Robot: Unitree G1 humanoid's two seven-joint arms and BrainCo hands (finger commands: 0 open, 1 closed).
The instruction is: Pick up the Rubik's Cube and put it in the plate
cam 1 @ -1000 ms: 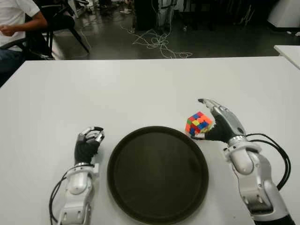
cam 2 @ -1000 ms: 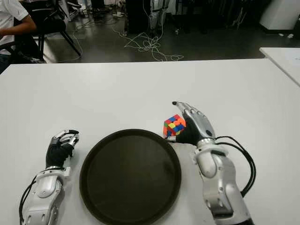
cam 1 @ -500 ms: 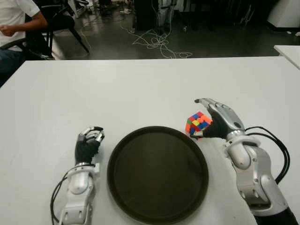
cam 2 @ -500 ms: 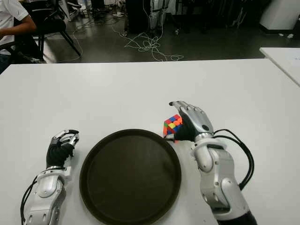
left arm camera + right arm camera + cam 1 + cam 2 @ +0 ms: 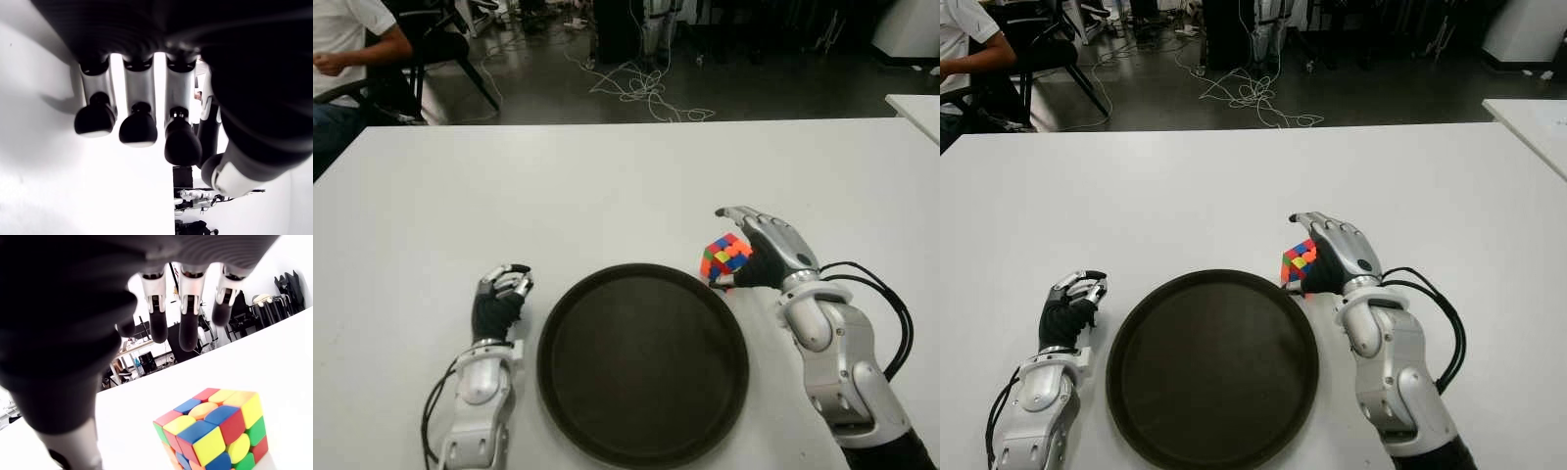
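**Reaching for the cube, grasp not yet made**

The Rubik's Cube (image 5: 725, 257) sits on the white table (image 5: 607, 186), just beyond the far right rim of the dark round plate (image 5: 642, 364) and outside it. The right hand (image 5: 766, 253) is arched over the cube from the right. In the right wrist view its fingers (image 5: 188, 330) hang extended above the cube, with a gap of table showing between fingertips and the coloured faces, and the thumb stands to one side. So the hand is released and holds nothing; this looks like the approach step of the pick.

The left hand (image 5: 499, 299) shows to the left of the plate, fingers curled with nothing in them (whether it touches the table is hard to tell).

The next move probably calls for the right hand to lower and close fingers and thumb on opposite faces of the cube, then lift and carry it a short way left and nearer, over the rim. The cube lies close to the rim, so a sloppy closure could nudge it against the plate.
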